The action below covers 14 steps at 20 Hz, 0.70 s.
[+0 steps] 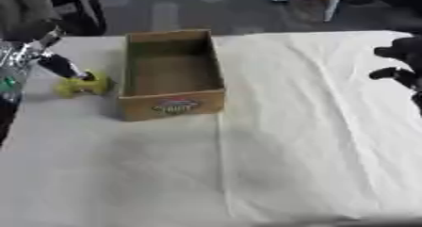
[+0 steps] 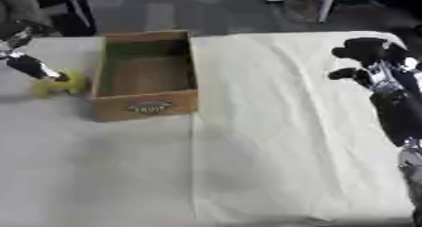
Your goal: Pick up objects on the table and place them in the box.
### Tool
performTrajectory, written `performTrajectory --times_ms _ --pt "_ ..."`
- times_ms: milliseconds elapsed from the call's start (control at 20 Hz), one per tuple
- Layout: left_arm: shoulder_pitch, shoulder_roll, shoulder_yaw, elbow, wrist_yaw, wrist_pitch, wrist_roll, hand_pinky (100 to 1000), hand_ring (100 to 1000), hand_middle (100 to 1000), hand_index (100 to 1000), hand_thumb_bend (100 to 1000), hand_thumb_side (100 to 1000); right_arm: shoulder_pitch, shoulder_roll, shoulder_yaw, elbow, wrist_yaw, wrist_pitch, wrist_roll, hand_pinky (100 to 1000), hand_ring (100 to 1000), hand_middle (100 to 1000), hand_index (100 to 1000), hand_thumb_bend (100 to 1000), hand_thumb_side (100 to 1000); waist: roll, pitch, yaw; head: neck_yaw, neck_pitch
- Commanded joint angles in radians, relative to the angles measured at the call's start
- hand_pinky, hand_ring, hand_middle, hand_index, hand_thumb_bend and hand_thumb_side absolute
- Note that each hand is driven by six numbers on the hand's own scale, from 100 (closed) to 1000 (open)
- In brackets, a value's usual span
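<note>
We see a table covered with a white cloth point(image 1: 313, 127), creased along a fold that runs from the far edge toward us just right of the box. An open cardboard box point(image 1: 171, 75) sits on the left half of the table, long side pointing away from us, with a coloured label on its near wall. Inside, we see only the bare brown floor.

Just left of the box lies a small yellow-green dumbbell point(image 1: 82, 85), resting on the cloth near the middle of the box's left wall, apart from the wall. The left hand point(image 1: 59, 66) comes in from the upper left, and its dark finger point(image 2: 33, 67) points right and slightly down and touches the dumbbell at its top. We cannot tell whether the fingers are curled round the dumbbell or only resting against it; the blur hides the rest of the hand.

The right hand point(image 2: 367, 61) shows at the right edge of the table, well apart from the box, above the cloth. Its dark fingers are bent inward, spread one above the other, and hold nothing. The forearm runs down the right side of the right eye view.
</note>
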Motion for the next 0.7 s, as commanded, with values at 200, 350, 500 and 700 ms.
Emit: performTrajectory --times_ms 200,350,500,700 --pt "-0.018 0.027 0.012 -0.007 -0.010 0.002 0.001 774 928 805 899 700 205 -0.008 -0.018 -0.006 -0.009 -0.001 0.001 -0.002 628 815 628 734 100 559 0.000 -0.015 0.000 0.004 -0.003" --pt "-0.015 0.026 0.014 0.003 -0.007 -0.001 -0.004 776 932 808 902 695 210 -0.008 -0.017 -0.006 -0.009 0.000 0.001 -0.003 628 814 628 734 100 557 -0.001 -0.015 -0.002 0.004 -0.004" --pt "-0.014 0.028 0.016 0.011 -0.006 -0.002 -0.008 779 937 812 900 671 217 -0.008 -0.017 -0.006 -0.009 0.001 0.001 -0.004 627 814 627 734 100 559 -0.001 -0.013 -0.003 0.005 -0.005" --pt "-0.013 0.028 0.018 0.017 -0.007 -0.004 -0.010 780 936 806 891 644 221 -0.009 -0.015 -0.004 -0.008 0.002 0.002 -0.004 627 813 627 733 100 559 -0.001 -0.012 -0.005 0.005 -0.004"
